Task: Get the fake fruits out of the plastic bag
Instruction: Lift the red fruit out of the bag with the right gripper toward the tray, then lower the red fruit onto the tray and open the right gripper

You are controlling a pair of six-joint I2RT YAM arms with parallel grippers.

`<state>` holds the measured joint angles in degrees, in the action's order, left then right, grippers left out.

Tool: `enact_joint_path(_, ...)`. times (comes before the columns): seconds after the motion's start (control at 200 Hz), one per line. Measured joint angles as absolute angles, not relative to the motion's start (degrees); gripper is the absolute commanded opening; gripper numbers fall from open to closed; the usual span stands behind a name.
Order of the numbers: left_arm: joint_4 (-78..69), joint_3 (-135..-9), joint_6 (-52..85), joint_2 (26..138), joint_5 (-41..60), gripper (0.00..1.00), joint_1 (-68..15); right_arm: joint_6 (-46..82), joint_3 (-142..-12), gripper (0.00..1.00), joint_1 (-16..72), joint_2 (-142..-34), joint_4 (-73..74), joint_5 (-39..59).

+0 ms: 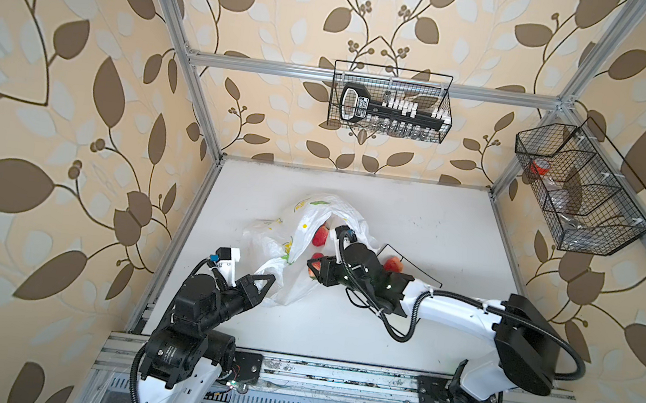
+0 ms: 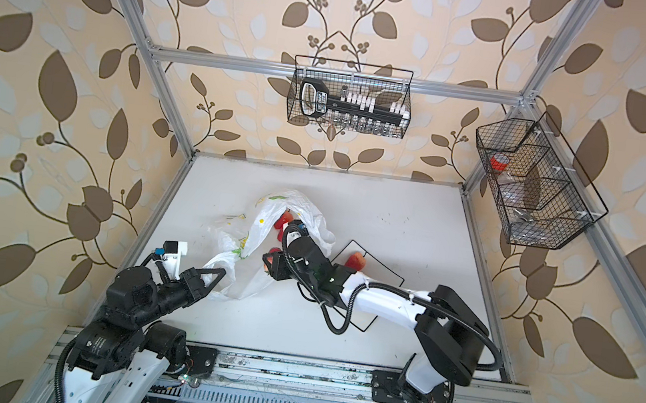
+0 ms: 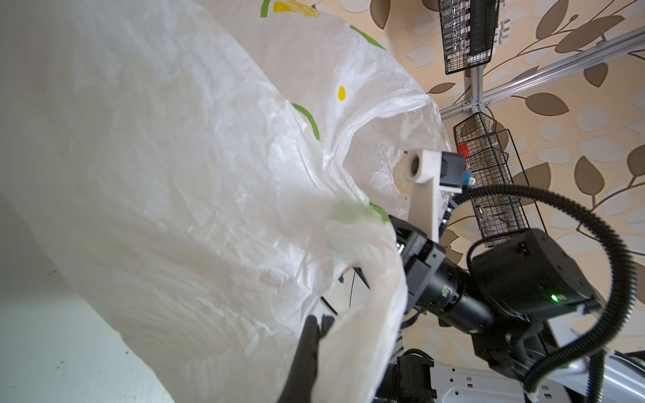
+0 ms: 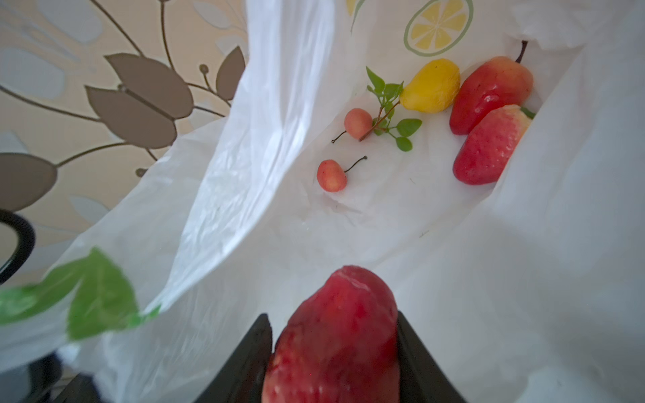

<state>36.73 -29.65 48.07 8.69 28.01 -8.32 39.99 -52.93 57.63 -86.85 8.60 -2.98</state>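
On the worktop (image 1: pixel 414 230), the plastic bag (image 1: pixel 289 286) is lying open, the left hand (image 1: pixel 270 279) pinching its rim, the right hand (image 1: pixel 312 271) gripping a strawberry (image 4: pixel 335 331) at its mouth. Only the right wrist view is showing the lemon (image 4: pixel 431 86) and sprig (image 4: pixel 387 108) inside.

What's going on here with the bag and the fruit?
The left gripper is shut on an edge of the plastic bag, holding it open. The right gripper holds a red fruit at the bag's mouth. A lemon, a strawberry and other fruits lie inside; one more fruit sits on the plate.
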Motion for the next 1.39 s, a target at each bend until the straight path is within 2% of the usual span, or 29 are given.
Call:
enact_joint_path(0.215, 36.05, -29.65, 48.23, 8.69, 28.01, 0.0, -8.32, 38.68, -46.37, 0.42, 60.62, -73.21, 0.43, -3.55)
enact_joint_path(0.445, 35.77, -29.65, 48.42, 8.23, 27.99, 0.0, -8.32, 40.1, -39.64, 0.42, 60.27, -58.59, -10.31, -10.28)
enact_joint_path(0.545, 35.79, -29.65, 48.45, 8.08, 27.99, 0.0, -8.32, 42.48, -36.45, 0.42, 57.52, -54.08, -14.28, -13.13)
enact_joint_path(0.64, 35.79, -29.65, 48.45, 8.01, 27.99, 0.0, -8.32, 45.04, -32.99, 0.42, 51.46, -51.33, -18.04, -15.18)
enact_joint_path(1.015, 35.86, -29.65, 48.42, 7.99, 27.99, 0.0, -8.32, 47.09, -25.26, 0.43, 25.93, -50.43, -20.84, -15.16)
enact_joint_path(1.185, 36.01, -29.65, 48.4, 7.99, 27.99, 0.0, -8.32, 46.94, -22.96, 0.45, 23.22, -54.7, -18.0, -12.64)
enact_joint_path(1.395, 36.12, -29.65, 48.42, 7.99, 27.99, 0.0, -8.32, 47.0, -21.96, 0.63, 22.7, -57.76, -14.52, -10.57)
